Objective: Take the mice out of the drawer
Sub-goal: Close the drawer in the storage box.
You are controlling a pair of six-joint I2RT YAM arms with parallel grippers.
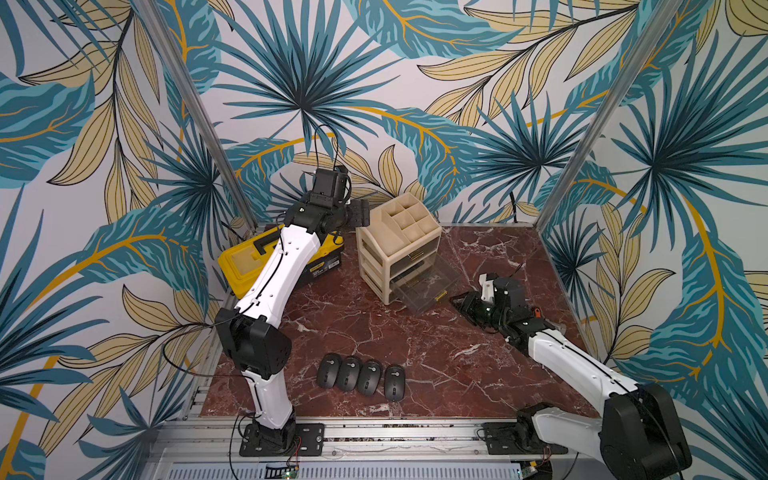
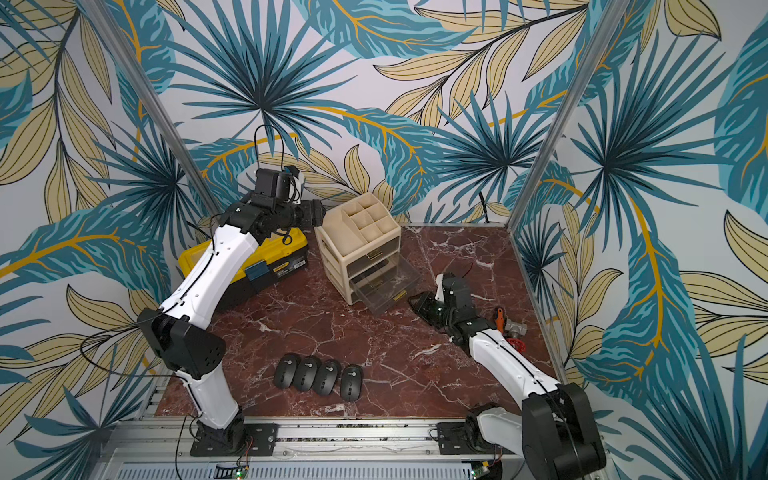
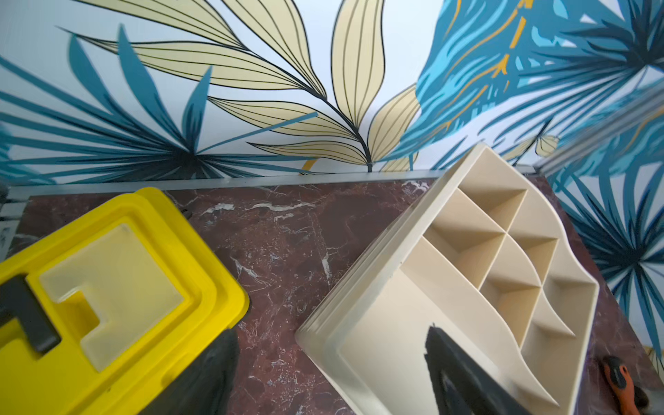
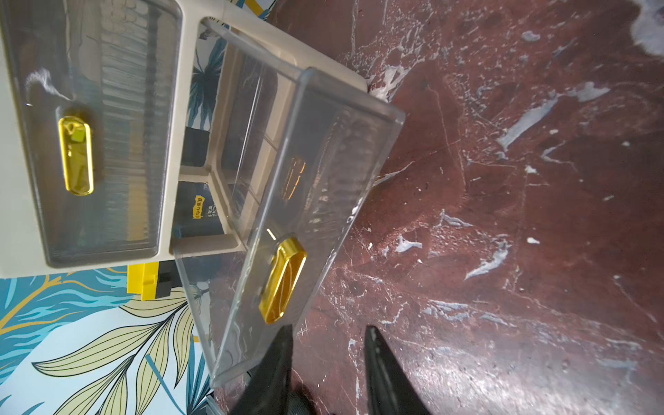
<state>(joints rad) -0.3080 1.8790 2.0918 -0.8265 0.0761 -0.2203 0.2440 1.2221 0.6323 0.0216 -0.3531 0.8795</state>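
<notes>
Several black oval mice (image 1: 359, 376) (image 2: 318, 375) lie in a row on the marble table near its front edge. The bottom clear drawer (image 1: 424, 286) (image 2: 384, 286) (image 4: 305, 215) of the beige organizer (image 1: 399, 237) (image 3: 467, 273) is pulled out, and I see nothing in it. My right gripper (image 1: 457, 301) (image 2: 415, 301) (image 4: 328, 328) hovers low at the drawer's front, open, with only table between its fingers. One finger sits just beside the gold handle (image 4: 282, 280). My left gripper (image 1: 360, 212) (image 2: 316, 214) (image 3: 332, 328) is open over the organizer's top back corner, holding nothing.
A yellow toolbox (image 1: 249, 257) (image 3: 107, 287) stands at the back left, under my left arm. An orange-handled tool and a red valve (image 2: 513, 332) lie by the right wall. The upper drawer (image 4: 90, 143) of the organizer is shut. Patterned walls close in three sides.
</notes>
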